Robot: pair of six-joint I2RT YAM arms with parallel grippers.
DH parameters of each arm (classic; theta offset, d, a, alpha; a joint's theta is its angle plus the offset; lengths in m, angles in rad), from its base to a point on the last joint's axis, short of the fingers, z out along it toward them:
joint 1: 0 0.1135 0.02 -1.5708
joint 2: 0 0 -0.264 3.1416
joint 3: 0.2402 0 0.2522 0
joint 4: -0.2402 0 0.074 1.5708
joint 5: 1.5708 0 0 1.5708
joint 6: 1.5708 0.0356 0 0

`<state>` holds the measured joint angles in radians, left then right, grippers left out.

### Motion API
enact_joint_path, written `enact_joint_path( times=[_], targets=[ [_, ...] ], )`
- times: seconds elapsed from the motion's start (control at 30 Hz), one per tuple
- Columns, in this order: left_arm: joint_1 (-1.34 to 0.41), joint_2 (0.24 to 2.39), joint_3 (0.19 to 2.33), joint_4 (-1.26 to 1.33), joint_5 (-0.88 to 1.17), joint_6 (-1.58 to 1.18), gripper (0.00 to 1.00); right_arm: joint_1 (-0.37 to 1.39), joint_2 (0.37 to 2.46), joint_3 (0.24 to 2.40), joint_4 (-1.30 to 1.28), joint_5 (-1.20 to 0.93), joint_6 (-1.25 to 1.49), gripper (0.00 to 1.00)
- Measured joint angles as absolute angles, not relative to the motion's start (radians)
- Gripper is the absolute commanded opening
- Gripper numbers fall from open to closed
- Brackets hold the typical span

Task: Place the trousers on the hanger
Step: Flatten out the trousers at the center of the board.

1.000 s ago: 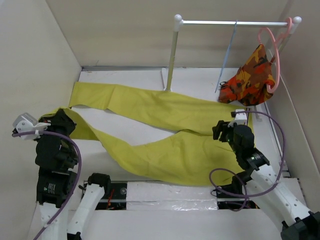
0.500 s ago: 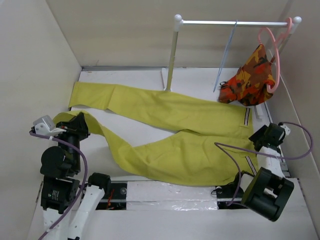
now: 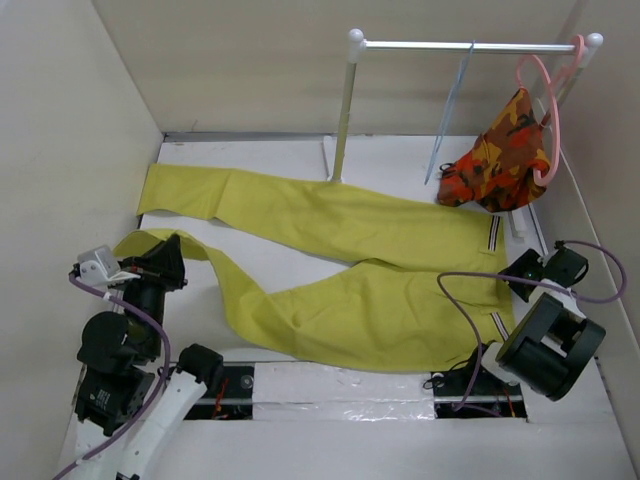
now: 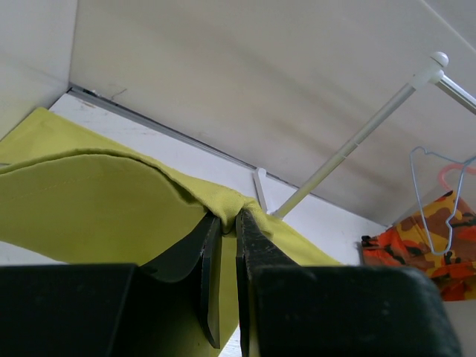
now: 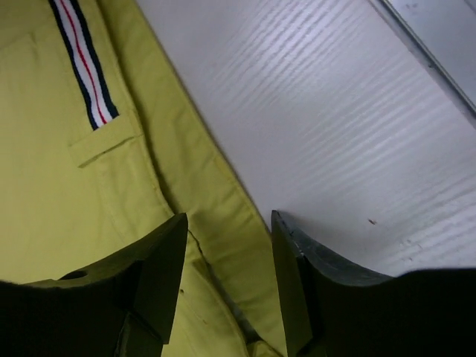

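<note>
The mustard-yellow trousers (image 3: 330,260) lie spread on the table, waistband with a striped tab (image 3: 493,234) at the right. My left gripper (image 3: 170,262) is shut on the end of the near trouser leg (image 4: 227,201) at the left and holds it lifted. My right gripper (image 3: 515,275) is open, low over the waistband edge (image 5: 223,216), one finger over the cloth and one over bare table. The pale-blue wire hanger (image 3: 450,115) hangs from the rail (image 3: 470,45) at the back right; it also shows in the left wrist view (image 4: 435,197).
An orange-red camouflage garment (image 3: 500,155) hangs on a pink hanger (image 3: 545,110) at the rail's right end. The rail's white post (image 3: 343,110) stands on the table behind the trousers. Walls close in at left, back and right.
My left gripper has moved toward the near right with the leg end, dragging it along. My right arm has swung from over the waistband to the table's right edge and lowered.
</note>
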<state>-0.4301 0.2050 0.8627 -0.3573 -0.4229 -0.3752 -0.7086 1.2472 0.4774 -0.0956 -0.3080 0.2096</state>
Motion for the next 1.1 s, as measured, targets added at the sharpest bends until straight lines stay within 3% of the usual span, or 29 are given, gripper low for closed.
enact_joint_path(
  times=[0.07,0.1,0.23,0.77,0.8,0.83,0.93,1.03,1.1],
  targets=[
    [-0.440,0.188,0.855,-0.355,-0.435,-0.371,0.00,-0.720,1.265,0.477,-0.089,-0.351,0.198,0.35],
    [-0.447,0.179,0.851,-0.352,-0.441,-0.370,0.00,-0.726,1.272,0.477,-0.087,-0.368,0.194,0.24],
    [-0.464,0.144,0.841,-0.347,-0.465,-0.364,0.00,-0.740,1.291,0.475,-0.085,-0.423,0.183,0.00],
    [-0.516,0.127,0.810,-0.333,-0.461,-0.360,0.00,-0.664,1.398,0.635,-0.017,-0.428,0.197,0.00],
    [-0.517,0.127,0.810,-0.332,-0.459,-0.359,0.00,-0.654,1.393,0.657,-0.017,-0.421,0.197,0.06],
    [-0.521,0.127,0.810,-0.332,-0.456,-0.359,0.00,-0.644,1.393,0.681,-0.028,-0.413,0.198,0.21],
    [-0.528,0.127,0.809,-0.332,-0.446,-0.360,0.00,-0.611,1.409,0.782,-0.083,-0.358,0.200,0.82],
    [-0.532,0.126,0.809,-0.331,-0.436,-0.360,0.00,-0.595,1.391,0.804,-0.097,-0.312,0.182,0.89],
    [-0.542,0.123,0.806,-0.328,-0.428,-0.360,0.00,-0.607,1.327,0.749,-0.112,-0.279,0.176,0.82]
  ],
)
